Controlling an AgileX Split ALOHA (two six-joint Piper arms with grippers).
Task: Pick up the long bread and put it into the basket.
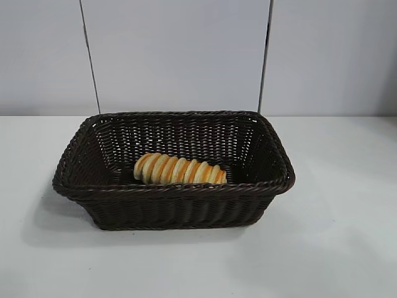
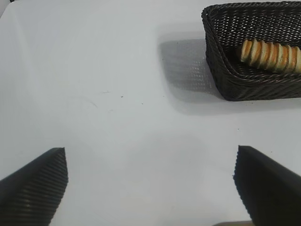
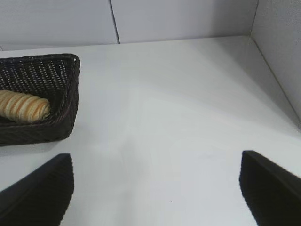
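1. At the centre of the exterior frame we list the basket: rectangular, dark brown wicker, braided rim, sloping open-weave walls. It sits on the white table, and neither arm shows in this view.

2. Inside the basket, toward its near wall and slightly right of middle, we list the long bread: a tapered golden-tan loaf with spiral ridges banded cream and orange-brown. It lies flat on the woven floor, lengthwise along the long side. We judge the task's placement done, since the loaf rests wholly within the rim.

3. Along the lower edge of the left wrist frame, we record the left gripper: two dark, finely ribbed fingers spread wide, bare table between them, nothing held. The basket with the loaf appears at that frame's upper right, well apart from the fingers.

4. Along the lower edge of the right wrist frame, we record the right gripper: the same ribbed black fingers, jaws wide apart and empty. The basket sits at that frame's left edge, well clear of it.

5. Behind the table we note pale wall panels with two dark vertical seams. We judge both claws stand off and open because nothing remains to grasp.
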